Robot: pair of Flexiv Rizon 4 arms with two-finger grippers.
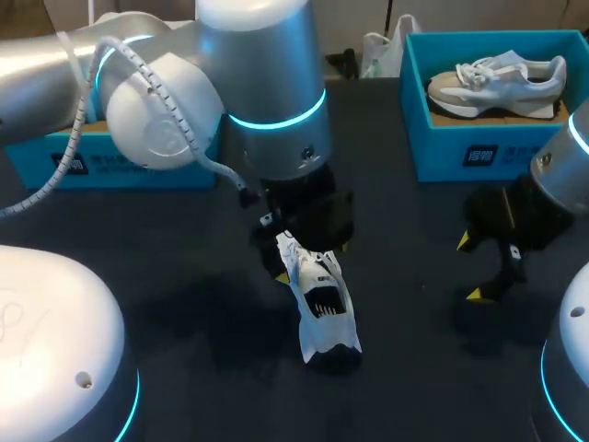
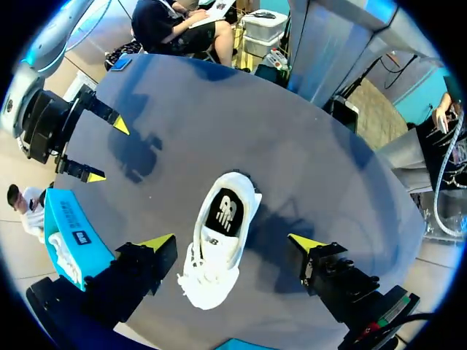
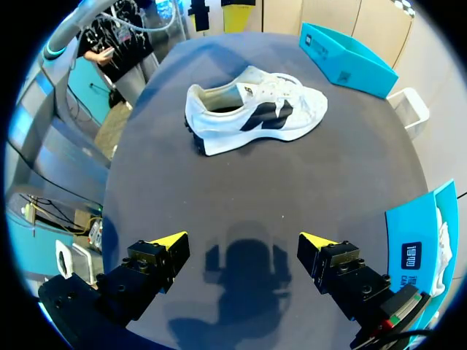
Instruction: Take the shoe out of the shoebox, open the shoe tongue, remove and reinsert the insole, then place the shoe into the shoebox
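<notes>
On the dark table (image 1: 184,276), near its middle, the white shoe (image 1: 322,304) stands on its sole, outside the blue shoebox (image 1: 460,147), which sits at the far right and holds another shoe. Its long axis runs from the laced front, directly under the left gripper (image 2: 232,242), back toward the robot's edge. That gripper hangs over it, fingers spread and holding nothing, one to each side across the shoe's width. The left arm is therefore clearly the nearer one. The right gripper (image 3: 243,239), also spread and empty, waits well apart, facing the shoe's flank.
</notes>
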